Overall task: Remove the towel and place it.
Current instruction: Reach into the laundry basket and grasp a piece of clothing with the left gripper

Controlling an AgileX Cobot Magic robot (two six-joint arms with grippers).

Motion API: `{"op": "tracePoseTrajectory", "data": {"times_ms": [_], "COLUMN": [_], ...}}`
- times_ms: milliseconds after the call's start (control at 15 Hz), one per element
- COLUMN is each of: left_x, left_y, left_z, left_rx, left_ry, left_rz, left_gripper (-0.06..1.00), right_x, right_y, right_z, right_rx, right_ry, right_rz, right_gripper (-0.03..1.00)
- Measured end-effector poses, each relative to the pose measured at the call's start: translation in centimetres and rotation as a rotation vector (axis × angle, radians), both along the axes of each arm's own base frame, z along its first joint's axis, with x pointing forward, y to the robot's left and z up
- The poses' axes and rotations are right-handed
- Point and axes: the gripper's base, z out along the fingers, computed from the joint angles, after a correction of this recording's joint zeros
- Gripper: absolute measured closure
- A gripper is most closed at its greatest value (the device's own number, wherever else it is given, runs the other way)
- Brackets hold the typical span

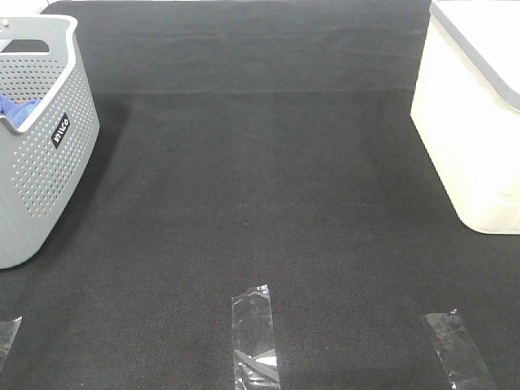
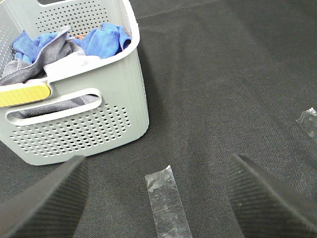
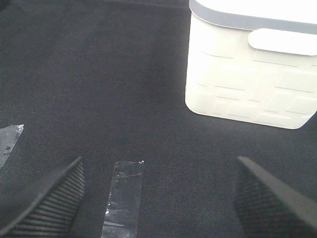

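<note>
A black cloth-covered table (image 1: 260, 203) carries everything, and the grey perforated basket (image 1: 41, 162) stands at its left edge in the high view. A white lidded bin (image 1: 479, 122) sits well apart from the basket, at the opposite edge. The towel (image 2: 57, 47), grey-lavender, lies crumpled inside the basket, with a fold showing through the basket's handle slot. It lies tangled with a bright blue cloth (image 2: 106, 37) that rises to the basket's rim. A yellow object (image 2: 22, 94) rests on the basket's rim above the handle slot; what it is cannot be told. Three clear tape strips lie on the table: one (image 1: 6, 333) near the basket's front corner, one (image 1: 254, 337) farther from it, and one (image 1: 455, 345) farthest. The left gripper (image 2: 157, 168) hangs near the basket's handle side, jaws spread wide and holding nothing. The right gripper (image 3: 159, 166), well apart from the basket and facing the bin, is also spread wide and empty.
</note>
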Motion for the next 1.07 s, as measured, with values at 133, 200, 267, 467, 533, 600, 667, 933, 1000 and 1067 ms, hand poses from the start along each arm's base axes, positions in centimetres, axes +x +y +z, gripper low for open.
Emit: {"op": "tracePoseTrajectory", "data": {"times_ms": [133,200,267,467,533,600,667,933,1000,1067], "left_x": [0.00,0.00,0.00,0.00,0.00,0.00,0.00,0.00,0.00,0.00], "left_y": [0.00,0.00,0.00,0.00,0.00,0.00,0.00,0.00,0.00,0.00], "left_z": [0.00,0.00,0.00,0.00,0.00,0.00,0.00,0.00,0.00,0.00], "left_rx": [0.000,0.000,0.000,0.000,0.000,0.000,0.000,0.000,0.000,0.000], "left_ry": [0.000,0.000,0.000,0.000,0.000,0.000,0.000,0.000,0.000,0.000], "left_rz": [0.000,0.000,0.000,0.000,0.000,0.000,0.000,0.000,0.000,0.000], "left_gripper": [0.20,0.20,0.20,0.20,0.20,0.20,0.20,0.20,0.20,0.20], "right_x": [0.00,0.00,0.00,0.00,0.00,0.00,0.00,0.00,0.00,0.00], "right_y": [0.00,0.00,0.00,0.00,0.00,0.00,0.00,0.00,0.00,0.00], "right_z": [0.00,0.00,0.00,0.00,0.00,0.00,0.00,0.00,0.00,0.00], "right_rx": [0.000,0.000,0.000,0.000,0.000,0.000,0.000,0.000,0.000,0.000], "right_ry": [0.000,0.000,0.000,0.000,0.000,0.000,0.000,0.000,0.000,0.000], "right_rz": [0.000,0.000,0.000,0.000,0.000,0.000,0.000,0.000,0.000,0.000], "right_gripper": [0.20,0.20,0.20,0.20,0.20,0.20,0.20,0.20,0.20,0.20]}}
